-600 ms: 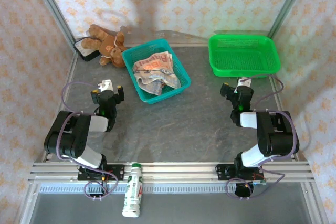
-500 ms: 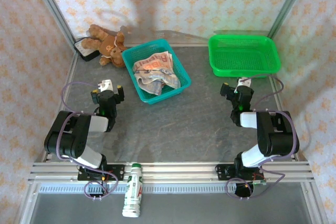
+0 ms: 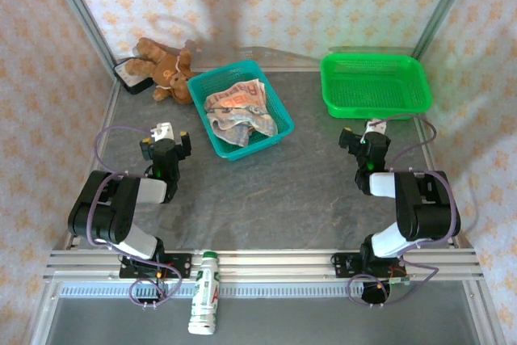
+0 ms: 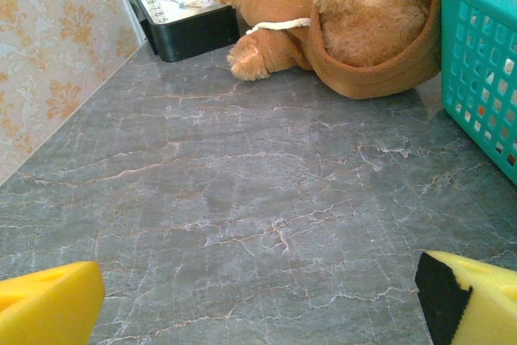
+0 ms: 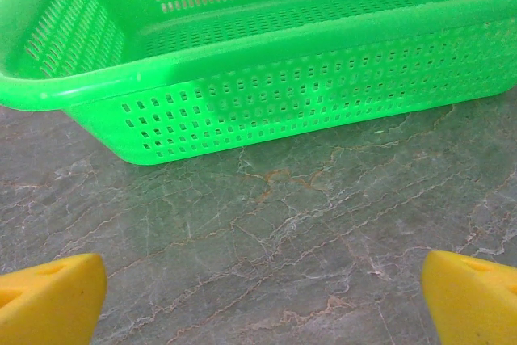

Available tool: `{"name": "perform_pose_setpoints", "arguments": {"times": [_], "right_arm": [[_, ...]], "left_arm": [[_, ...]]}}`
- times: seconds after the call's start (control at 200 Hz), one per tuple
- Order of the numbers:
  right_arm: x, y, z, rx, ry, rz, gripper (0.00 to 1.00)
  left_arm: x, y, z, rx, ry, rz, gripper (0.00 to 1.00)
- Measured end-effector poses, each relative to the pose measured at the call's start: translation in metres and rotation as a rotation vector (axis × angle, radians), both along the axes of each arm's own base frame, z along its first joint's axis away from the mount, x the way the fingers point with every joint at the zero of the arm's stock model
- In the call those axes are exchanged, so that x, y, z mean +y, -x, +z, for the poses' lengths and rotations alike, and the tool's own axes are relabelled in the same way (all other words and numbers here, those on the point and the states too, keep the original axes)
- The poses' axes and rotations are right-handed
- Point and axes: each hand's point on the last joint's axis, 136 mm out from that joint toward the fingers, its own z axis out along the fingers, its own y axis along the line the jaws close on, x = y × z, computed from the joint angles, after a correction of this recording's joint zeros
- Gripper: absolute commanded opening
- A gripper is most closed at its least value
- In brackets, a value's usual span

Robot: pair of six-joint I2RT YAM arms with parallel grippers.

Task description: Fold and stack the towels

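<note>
The towels (image 3: pixel 238 111) lie crumpled in a heap inside the teal basket (image 3: pixel 258 145) at the back centre-left of the table; they are cream and orange with red lettering. My left gripper (image 3: pixel 166 141) is raised above the table, left of that basket, and its jaws stand wide open over bare marble (image 4: pixel 258 313). The teal basket's corner (image 4: pixel 485 54) is at the right of the left wrist view. My right gripper (image 3: pixel 365 135) is open too, with nothing between its yellow fingers (image 5: pixel 262 305), just in front of the green basket.
An empty green basket (image 3: pixel 376 111) stands at the back right, close ahead in the right wrist view (image 5: pixel 266 50). A brown teddy bear (image 3: pixel 166 66) (image 4: pixel 347 14) and a black box (image 3: pixel 129 74) lie at the back left. A white bottle (image 3: pixel 206 292) lies on the front rail.
</note>
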Motion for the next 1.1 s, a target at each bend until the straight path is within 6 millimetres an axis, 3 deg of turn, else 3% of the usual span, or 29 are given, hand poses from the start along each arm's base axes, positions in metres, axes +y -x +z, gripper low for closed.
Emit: {"name": "perform_pose_setpoints", "arguments": {"times": [1.096], "right_arm": [[0.0062,0.0036,-0.0044,0.031,-0.016,0.035,0.99]], "left_arm": [[0.005,0.0017,-0.0004,0.039,0.006,0.004,1.0]]}}
